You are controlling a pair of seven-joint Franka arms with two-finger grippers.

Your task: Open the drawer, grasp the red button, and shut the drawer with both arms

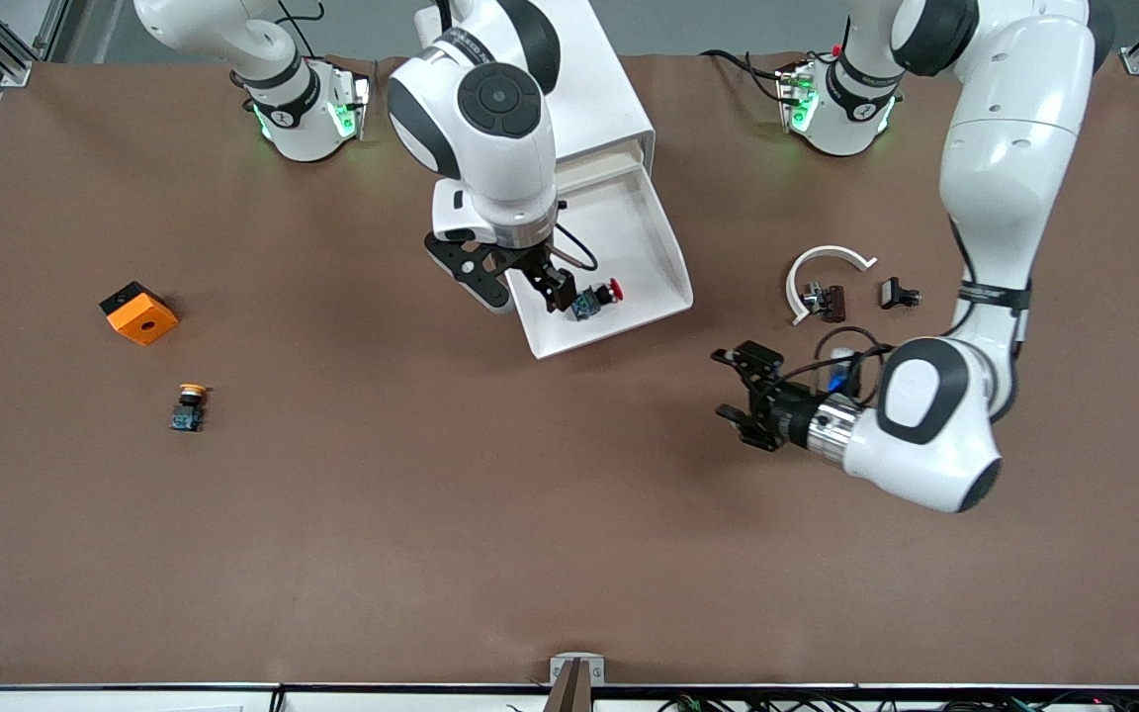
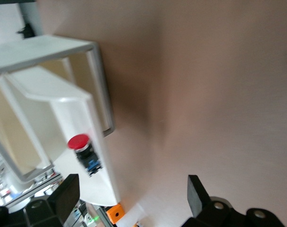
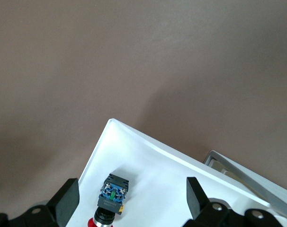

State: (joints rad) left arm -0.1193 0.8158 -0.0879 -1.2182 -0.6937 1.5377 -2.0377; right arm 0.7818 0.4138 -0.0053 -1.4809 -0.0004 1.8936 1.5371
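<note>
Brown table [image 1: 569, 554] carrying one white cabinet [image 1: 609, 109] with one drawer [image 1: 663, 267] pulled out. Inside lies one button [image 1: 597, 297]: red cap, black body, blue base, apparently on its side. Right gripper [image 1: 530, 287] hangs over it, fingers spread, empty. Left gripper [image 1: 743, 396], tilted above the table, fingers released.

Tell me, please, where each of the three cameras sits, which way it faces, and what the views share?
Front view: high across the table, facing both bases; shows both arms, the right gripper open over the pulled-out drawer, the left gripper open over bare table.
Left wrist view: looks past its own fingertips at the cabinet.
Right wrist view: looks down between its own fingertips into the drawer.
All three share the button, lying in the drawer.
</note>
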